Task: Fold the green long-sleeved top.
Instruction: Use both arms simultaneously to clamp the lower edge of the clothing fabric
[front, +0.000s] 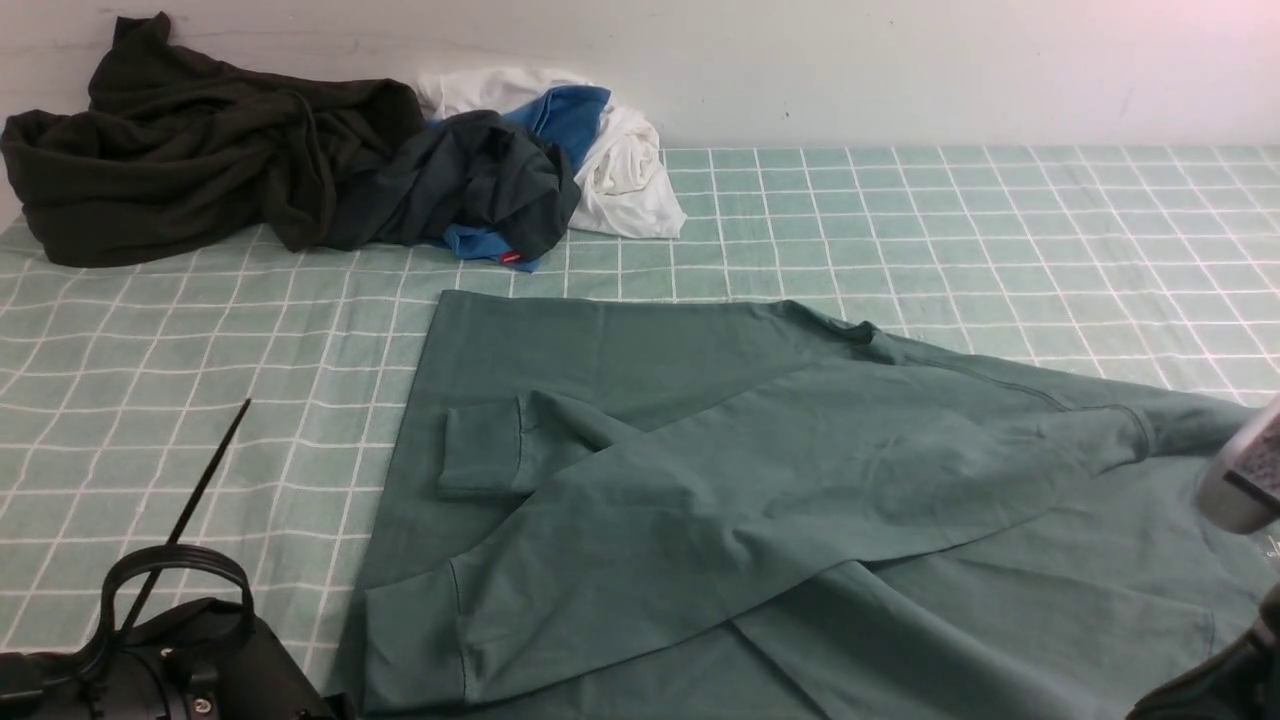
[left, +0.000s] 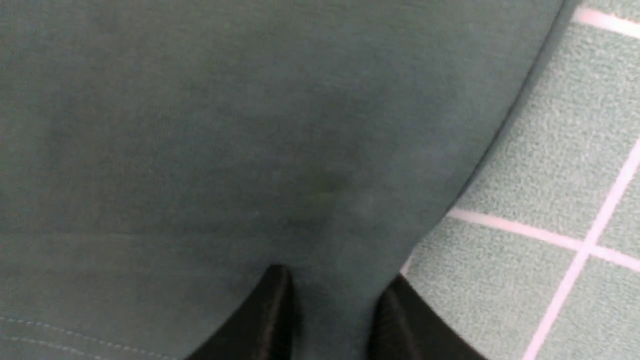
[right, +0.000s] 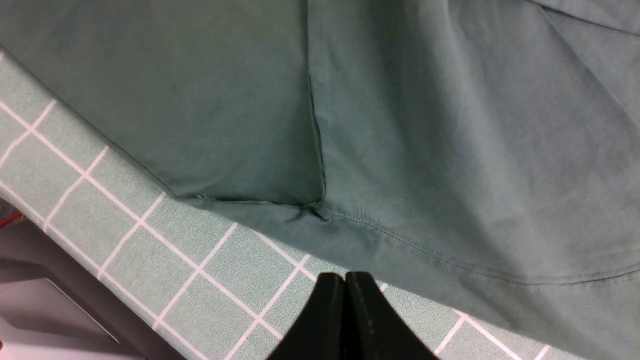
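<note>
- The green long-sleeved top (front: 750, 480) lies spread on the table's checked cloth (front: 900, 220), from the middle over to my right and down to the near edge.
- One sleeve (front: 800, 430) is laid across the body toward my left. A cuff (front: 480, 460) rests on the body near the top's left edge.
- On the left wrist camera, the left gripper (left: 335, 320) is very close over the top, near an edge with checked cloth showing beside it. Its two black fingers (left: 275, 310) stand apart, with green fabric in the gap. The view is blurred, so I cannot tell whether they touch it.
- On the right wrist camera, the right gripper (right: 345, 310) has its fingertips pressed together with nothing between them. It hangs over bare checked cloth just beside the top's stitched hem (right: 450, 260).
- In the front view the left arm (front: 170, 660) sits low at the near left corner, just beside the top. The right arm (front: 1245, 480) shows only at the picture's right edge, over the top.
- At the far left of the table, against the wall and well apart from the top, is a heap of clothes. It holds a dark garment (front: 200, 150), a dark grey garment (front: 480, 180), a blue garment (front: 565, 115) and a white garment (front: 630, 170), all overlapping.
</note>
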